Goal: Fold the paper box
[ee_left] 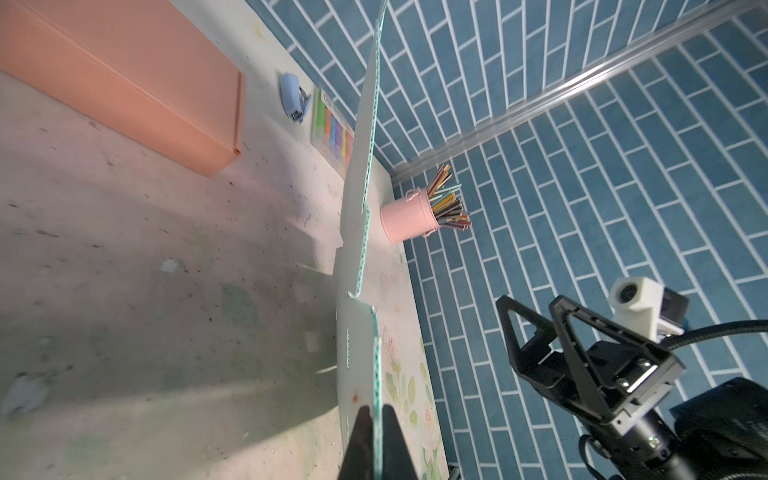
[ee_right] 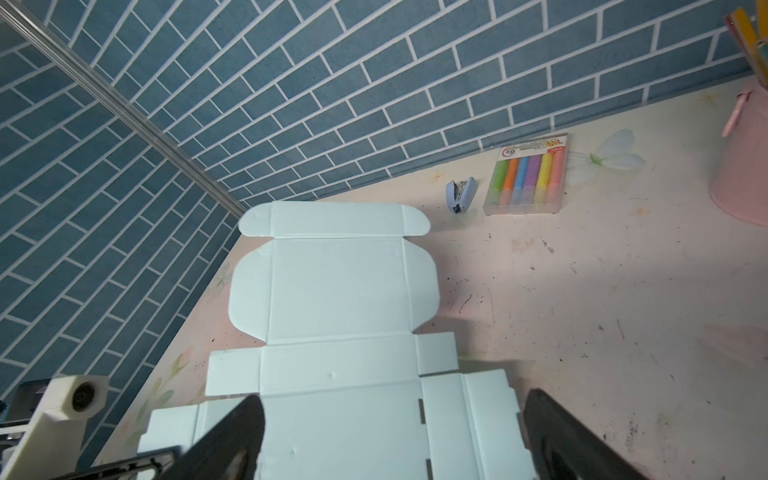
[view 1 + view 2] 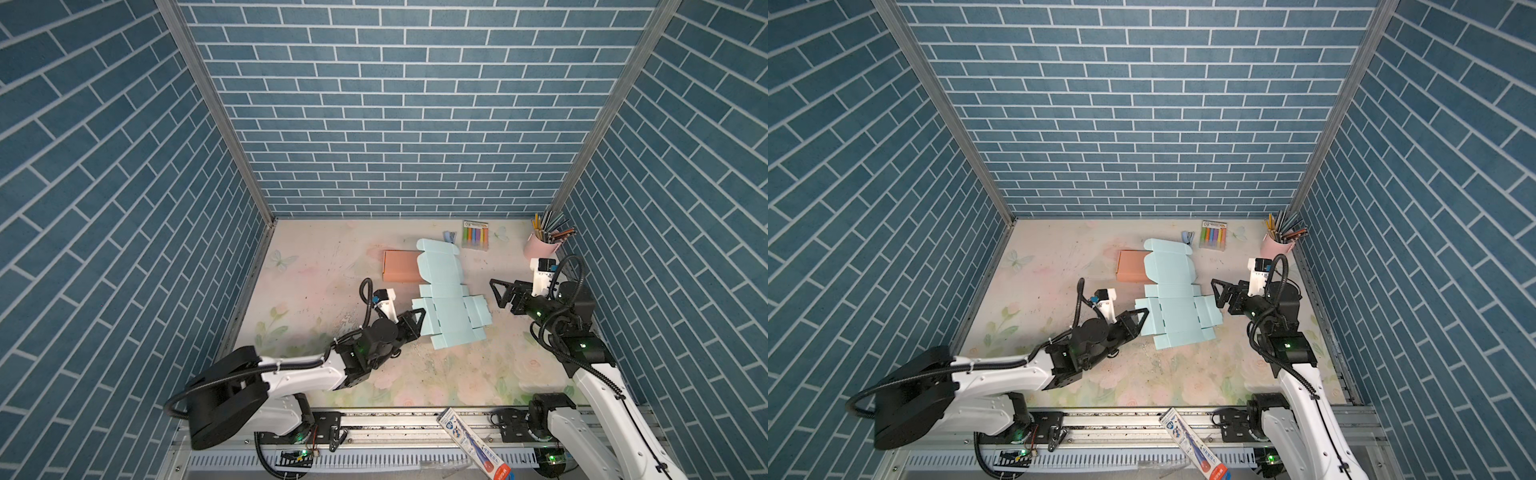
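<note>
The paper box (image 3: pixel 444 299) (image 3: pixel 1173 299) is a flat, unfolded light blue sheet with creased flaps. My left gripper (image 3: pixel 419 318) (image 3: pixel 1142 316) is shut on its left edge. In the left wrist view the sheet (image 1: pixel 357 232) shows edge-on, lifted off the table, with the left gripper (image 1: pixel 376 419) pinching its near edge. My right gripper (image 3: pixel 505 297) (image 3: pixel 1225 297) stands open just right of the sheet's right flap and holds nothing. In the right wrist view the box (image 2: pixel 336 291) spreads out beyond the open right gripper (image 2: pixel 392 409).
An orange box (image 3: pixel 401 266) lies partly under the sheet's far left part. A small stapler (image 3: pixel 450 237), a highlighter pack (image 3: pixel 476 235) and a pink cup of pencils (image 3: pixel 540 247) sit along the back. A tube (image 3: pixel 473 444) lies on the front rail. Brick walls stand on three sides.
</note>
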### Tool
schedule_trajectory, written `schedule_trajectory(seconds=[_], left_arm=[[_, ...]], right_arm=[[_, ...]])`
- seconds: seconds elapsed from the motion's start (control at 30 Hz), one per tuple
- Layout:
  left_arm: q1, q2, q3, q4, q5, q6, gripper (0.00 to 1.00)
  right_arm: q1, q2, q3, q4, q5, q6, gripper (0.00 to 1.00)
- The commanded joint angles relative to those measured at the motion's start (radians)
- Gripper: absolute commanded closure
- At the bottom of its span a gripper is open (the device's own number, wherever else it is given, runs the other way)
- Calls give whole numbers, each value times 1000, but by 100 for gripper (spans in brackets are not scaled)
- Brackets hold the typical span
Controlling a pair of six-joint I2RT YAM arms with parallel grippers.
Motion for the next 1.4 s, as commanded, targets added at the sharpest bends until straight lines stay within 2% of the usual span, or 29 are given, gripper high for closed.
schedule_trajectory(seconds=[0.0, 0.17, 0.33, 0.47, 0.53, 0.6, 0.77, 0.83, 0.97, 1.1, 1.23, 1.27, 1.37], left_arm=[[-24, -102, -69, -133, -140, -13, 100], [-99, -177, -123, -230, -234, -86, 100], [-113, -99, -113, -286, -121, -112, 80], [-162, -25, -51, -343, -71, -44, 68], [-187, 33, -8, -383, -46, -12, 62], [-215, 78, 22, -395, -37, 12, 60], [-248, 105, 77, -431, -8, 89, 58], [-227, 76, 70, -422, 28, 124, 56], [-99, -28, -4, -348, 194, 191, 51], [40, -142, -34, -383, 297, 269, 46], [165, -249, -24, -474, 345, 347, 41], [199, -277, -28, -492, 356, 358, 36], [289, -370, -65, -516, 383, 367, 31]], right_arm=[[9, 3, -39, 26, -44, 41, 3], [20, 29, -115, 60, -46, 62, 3], [41, 186, -176, 120, -48, 15, 3], [54, 276, -154, 115, -41, -28, 3], [93, 306, -121, 110, 28, -63, 3], [113, 357, -75, 103, 62, -95, 3], [117, 547, 50, 152, 37, -83, 3], [117, 644, 107, 180, 22, -80, 3], [119, 853, 250, 192, -67, -94, 5], [140, 1000, 368, 181, -142, -124, 6], [189, 1105, 452, 158, -143, -145, 7], [199, 1119, 462, 166, -139, -143, 7], [215, 1155, 497, 174, -101, -117, 9]])
